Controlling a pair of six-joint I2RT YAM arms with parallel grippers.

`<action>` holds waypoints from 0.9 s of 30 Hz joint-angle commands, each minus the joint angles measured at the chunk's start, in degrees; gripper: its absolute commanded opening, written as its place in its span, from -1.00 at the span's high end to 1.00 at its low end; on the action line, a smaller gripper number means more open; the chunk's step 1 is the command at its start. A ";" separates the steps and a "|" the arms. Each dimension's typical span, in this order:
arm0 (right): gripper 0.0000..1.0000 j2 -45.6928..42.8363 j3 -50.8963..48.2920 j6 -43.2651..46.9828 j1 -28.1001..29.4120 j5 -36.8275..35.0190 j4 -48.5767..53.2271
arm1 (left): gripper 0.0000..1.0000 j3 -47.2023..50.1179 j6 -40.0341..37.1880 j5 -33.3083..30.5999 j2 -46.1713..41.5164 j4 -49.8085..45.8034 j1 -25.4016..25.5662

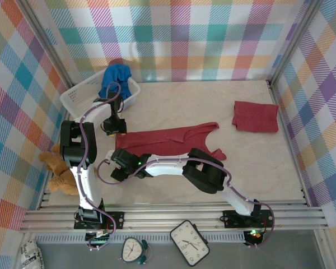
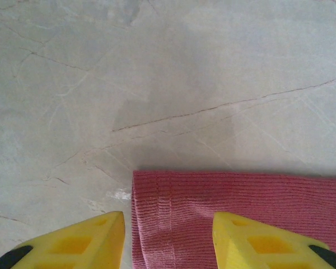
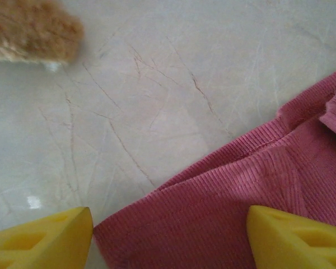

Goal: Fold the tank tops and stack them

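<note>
Red tank top lies folded in half lengthwise, centre of the top view, hem end to the left. 2nd red top sits folded at upper right. Blue top is bunched in the basket, upper left. Left gripper and right gripper each straddle 1 hem corner, jaws apart w/ nothing pinched, prob. to lift both corners together for the fold.

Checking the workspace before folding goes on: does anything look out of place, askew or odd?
A brown teddy bear slumps at the table's left edge, a stray among laundry. The blue tank top sits bunched in the white basket, rising above its rim.
</note>
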State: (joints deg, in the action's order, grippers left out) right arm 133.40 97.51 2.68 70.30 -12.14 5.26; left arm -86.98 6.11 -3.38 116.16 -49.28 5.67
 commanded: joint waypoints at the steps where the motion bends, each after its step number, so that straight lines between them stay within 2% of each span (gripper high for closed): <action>1: -0.43 2.18 2.28 4.20 1.53 -2.52 1.31 | 0.09 3.73 0.07 2.98 6.43 -4.31 -0.30; 6: -0.24 4.13 3.52 5.67 1.84 -6.99 3.97 | 0.09 5.46 0.58 6.49 4.92 -2.85 -0.09; 12: 0.27 0.22 -2.54 4.88 1.19 -7.99 3.60 | 0.07 4.94 -0.31 7.78 0.76 -2.48 0.33; 14: 0.37 -1.59 -4.81 4.84 1.20 -7.15 3.43 | 0.05 4.35 -0.39 7.68 -0.04 -3.10 0.33; 27: 0.53 -8.02 -14.76 4.02 1.06 -4.51 -1.30 | -0.01 2.08 -1.81 7.83 -2.86 -4.72 1.80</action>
State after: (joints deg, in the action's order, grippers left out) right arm 126.87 85.27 6.90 71.90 -17.39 2.04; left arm -84.58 5.02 3.55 115.04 -51.72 6.68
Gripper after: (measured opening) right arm 0.238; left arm 0.500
